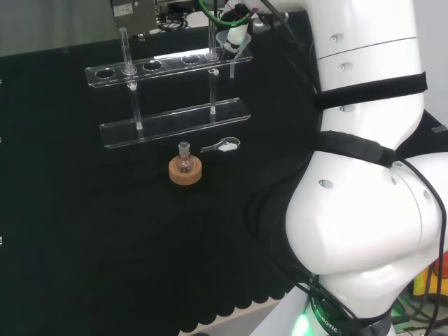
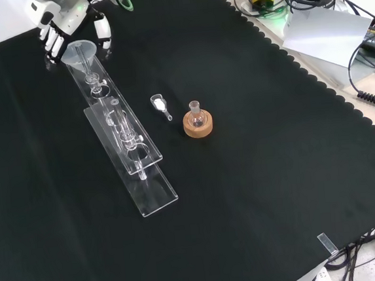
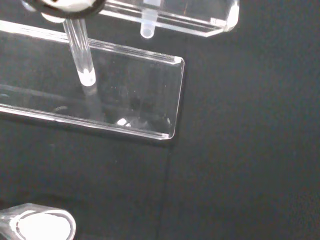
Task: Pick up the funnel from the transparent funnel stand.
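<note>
Front view shows the hand (image 2: 72, 29) at the top left, its fingers (image 2: 53, 42) and thumb curled down on either side of the clear funnel (image 2: 78, 53), whose wide mouth sits at the far end of the transparent funnel stand (image 2: 133, 160). The fingers close around the funnel's rim, though whether they actually touch it I cannot tell. The funnel's stem hangs down through the end of the stand's upper bar. The stand is two long clear plates, an upper bar with round holes and a base plate below, joined by thin upright posts, lying slantwise across the black tabletop (image 2: 258, 193). Just beside the stand lies a small clear scoop (image 2: 160, 105) with white powder in its bowl, and next to that a small glass flask (image 2: 196, 114) stands upright in a cork ring (image 2: 198, 126). Head view places the funnel (image 1: 231, 40) at the right end of the stand's upper bar (image 1: 168, 64), with the scoop (image 1: 222, 145) and the flask (image 1: 184, 159) in front of the base plate. Wrist view looks down on the corner of the base plate (image 3: 135, 95) and one upright post (image 3: 80, 50).
</note>
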Robot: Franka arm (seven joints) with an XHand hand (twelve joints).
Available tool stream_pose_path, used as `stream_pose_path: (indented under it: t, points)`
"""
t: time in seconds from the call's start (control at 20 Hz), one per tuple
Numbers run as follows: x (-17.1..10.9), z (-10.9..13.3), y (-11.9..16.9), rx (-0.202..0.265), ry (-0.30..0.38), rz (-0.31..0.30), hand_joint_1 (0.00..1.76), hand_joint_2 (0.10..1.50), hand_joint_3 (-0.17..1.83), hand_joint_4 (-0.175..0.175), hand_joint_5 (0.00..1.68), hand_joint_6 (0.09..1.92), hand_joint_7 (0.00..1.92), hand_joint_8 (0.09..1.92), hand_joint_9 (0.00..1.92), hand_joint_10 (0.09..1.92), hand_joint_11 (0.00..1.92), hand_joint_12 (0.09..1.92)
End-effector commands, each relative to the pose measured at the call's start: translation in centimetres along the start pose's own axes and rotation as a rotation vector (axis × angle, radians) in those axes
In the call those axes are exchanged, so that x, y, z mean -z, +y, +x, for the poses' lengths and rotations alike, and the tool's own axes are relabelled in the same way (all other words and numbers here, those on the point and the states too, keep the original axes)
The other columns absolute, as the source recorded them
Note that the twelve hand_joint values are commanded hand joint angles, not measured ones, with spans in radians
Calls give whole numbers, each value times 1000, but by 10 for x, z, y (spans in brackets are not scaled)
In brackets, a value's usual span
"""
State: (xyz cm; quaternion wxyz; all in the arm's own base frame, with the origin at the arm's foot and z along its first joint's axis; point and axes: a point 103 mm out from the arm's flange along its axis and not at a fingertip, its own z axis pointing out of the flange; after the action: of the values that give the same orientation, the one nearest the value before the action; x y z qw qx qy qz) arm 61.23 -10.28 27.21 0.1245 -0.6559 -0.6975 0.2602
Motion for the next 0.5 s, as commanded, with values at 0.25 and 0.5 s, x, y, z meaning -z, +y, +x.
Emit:
stream_pose_path:
  t: [0.25,0.5]
  points:
    - [4,6,0,-49,-62,-58,803,721,511,18,531,115,358,738,707,664,269,1356]
    - [8,6,-3,-45,-93,-87,848,730,525,10,517,562,420,787,842,658,363,1304]
